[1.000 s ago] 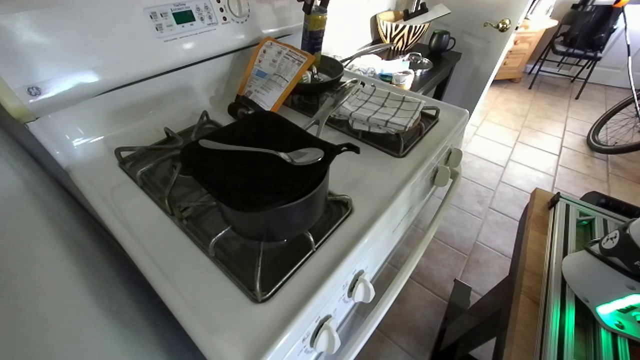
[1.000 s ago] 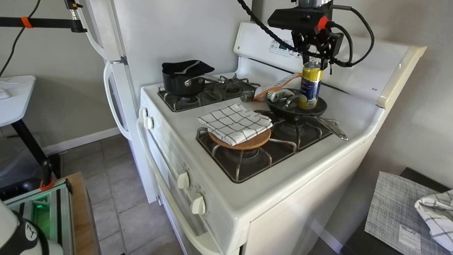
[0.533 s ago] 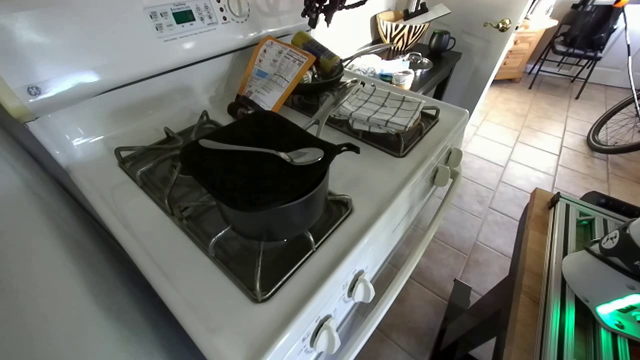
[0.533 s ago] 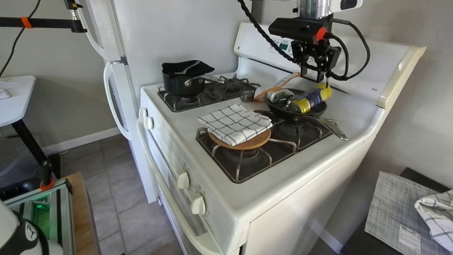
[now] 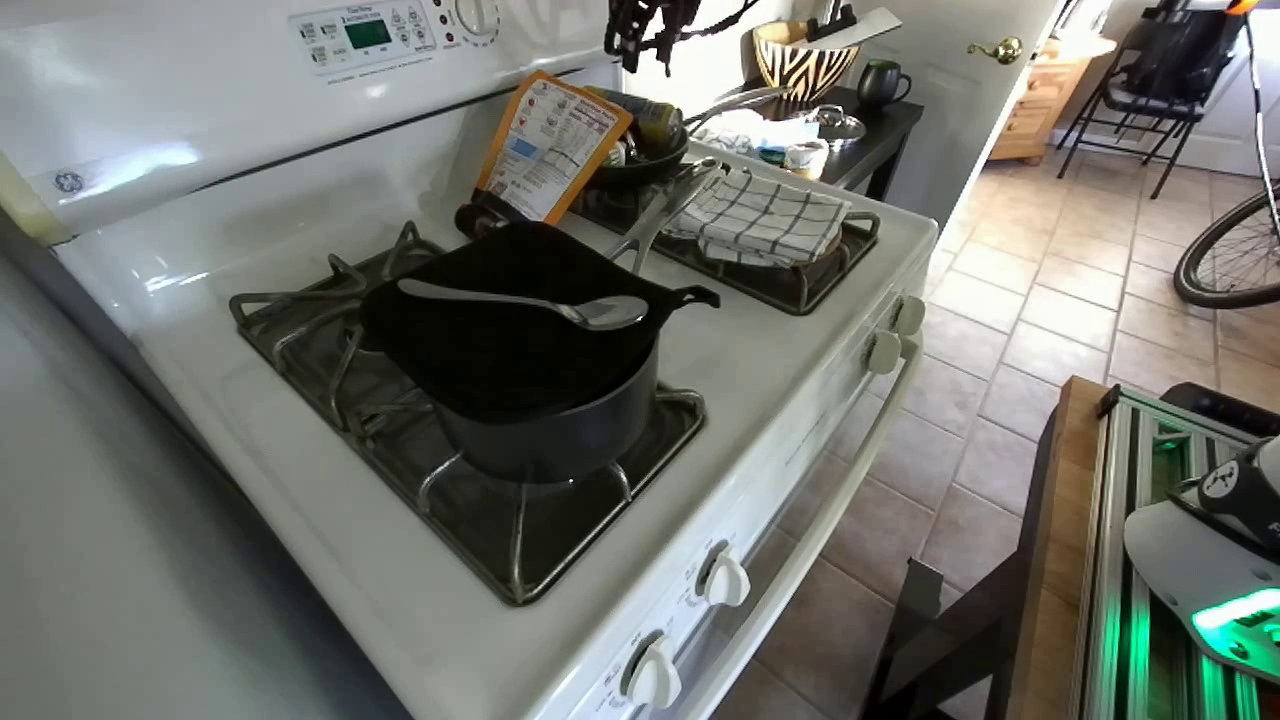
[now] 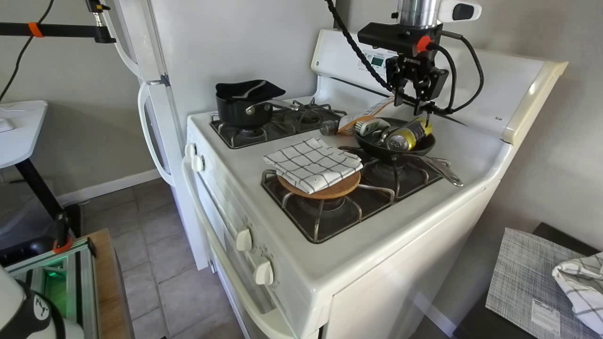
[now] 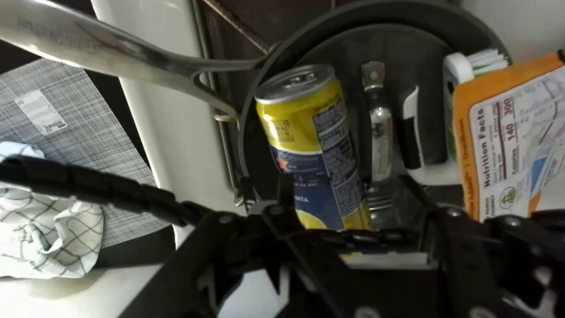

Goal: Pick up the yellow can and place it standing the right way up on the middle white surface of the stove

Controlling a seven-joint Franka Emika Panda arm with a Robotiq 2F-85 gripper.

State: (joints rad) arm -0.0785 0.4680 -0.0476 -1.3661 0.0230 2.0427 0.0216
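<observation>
The yellow can point(image 6: 411, 135), with a dark blue label, lies tilted on its side in the black pan point(image 6: 389, 154). In the wrist view the yellow can point(image 7: 315, 154) shows its silver lid pointing toward the pan handle. It is partly hidden in an exterior view point(image 5: 660, 124). My gripper point(image 6: 409, 107) hangs just above the can with fingers apart and nothing between them. In the wrist view the gripper point(image 7: 351, 187) shows its fingers spread over the can's label. Whether a finger touches the can I cannot tell. The middle white surface point(image 6: 274, 144) lies between the grates; it also shows in an exterior view point(image 5: 745, 340).
The pan also holds a brush point(image 6: 372, 126) and utensils. An orange package point(image 6: 362, 120) leans beside it. A checked towel point(image 6: 316, 165) lies on a round wooden board point(image 6: 341, 188). A black pot point(image 6: 245, 110) stands on the far grate. The control panel point(image 6: 377, 61) rises behind the gripper.
The can stood upright in the pan between the fingers, then tipped over and now lies lower in the pan. The gripper let go, and has shifted slightly down and to the side above it.
</observation>
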